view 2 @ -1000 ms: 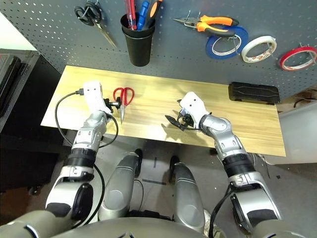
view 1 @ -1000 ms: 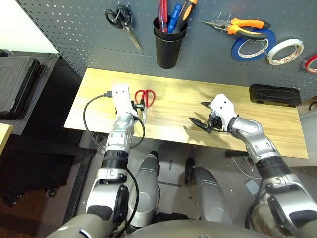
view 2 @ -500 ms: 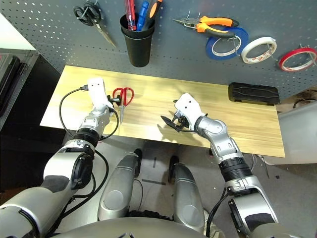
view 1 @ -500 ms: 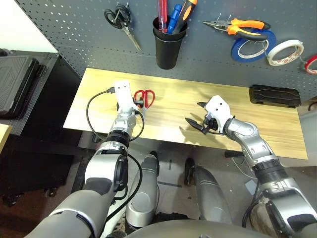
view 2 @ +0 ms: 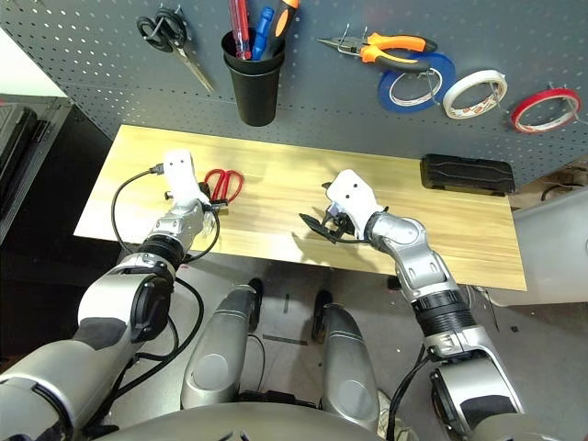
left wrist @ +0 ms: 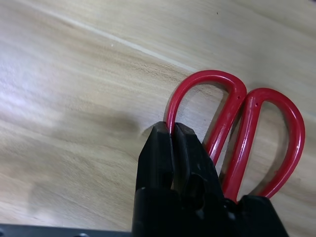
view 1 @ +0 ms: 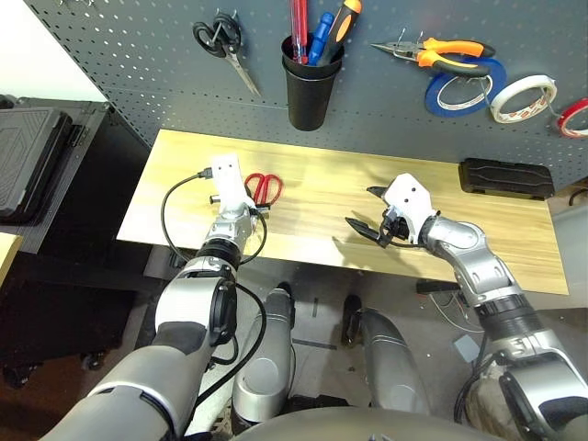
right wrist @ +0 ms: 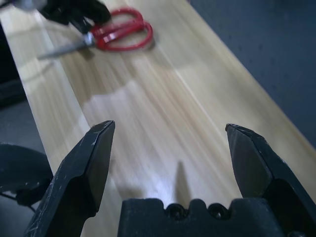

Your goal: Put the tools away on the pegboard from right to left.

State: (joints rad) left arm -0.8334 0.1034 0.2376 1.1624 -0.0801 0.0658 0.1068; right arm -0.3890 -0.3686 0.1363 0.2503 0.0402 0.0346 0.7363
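The red-handled scissors lie on the wooden table at its left side. My left gripper is shut on one of their handle loops. My right gripper hovers open over the table's middle with nothing between its fingers. On the pegboard hang the orange-handled pliers and the red tape ring at the far right. A red-handled screwdriver stands in the black cup.
Black-handled scissors hang at the pegboard's left. Blue tape and white tape hang at its right. A black case lies at the table's back right. A dark cabinet stands left of the table.
My left gripper has shut on a handle loop of the red scissors. The right arm has hardly moved and stays open.
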